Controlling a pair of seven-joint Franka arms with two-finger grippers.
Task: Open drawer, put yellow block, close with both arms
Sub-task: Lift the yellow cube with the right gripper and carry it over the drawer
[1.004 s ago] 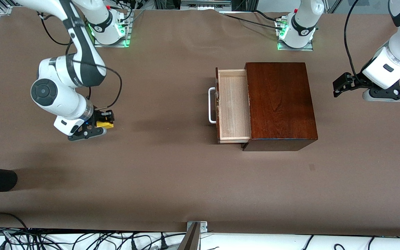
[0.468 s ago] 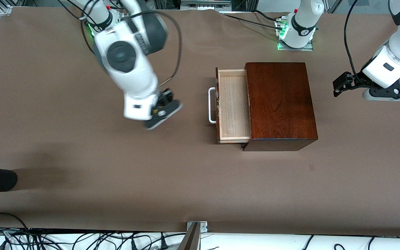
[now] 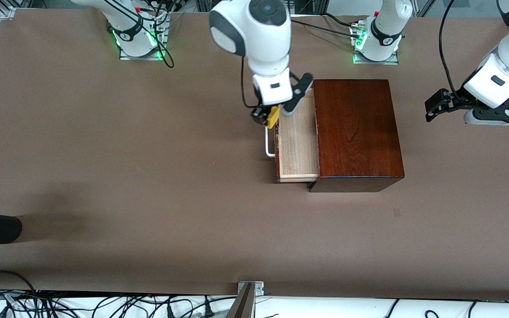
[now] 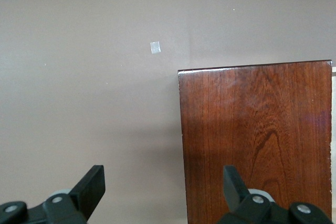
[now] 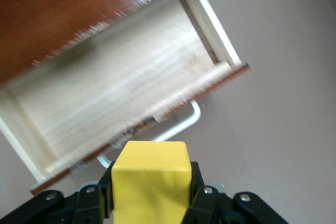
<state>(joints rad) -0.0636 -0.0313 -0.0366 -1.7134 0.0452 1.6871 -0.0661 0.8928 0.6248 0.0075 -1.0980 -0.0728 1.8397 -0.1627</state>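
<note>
My right tool [image 3: 267,116] is clamped on the yellow block [image 3: 273,117], hanging over the front edge of the open drawer [image 3: 298,141], above its white handle [image 3: 269,145]. My left tool [image 3: 431,107] waits, fingers apart, beside the wooden box [image 3: 356,128].

Right gripper [image 3: 267,117] holds yellow block [image 3: 273,116] over open drawer's [image 3: 298,145] handle edge

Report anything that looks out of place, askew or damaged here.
Nothing stands out. The drawer is pulled straight out of the wooden box and empty; the right gripper holds the yellow block over the handle. The left gripper waits, open, beside the box.
</note>
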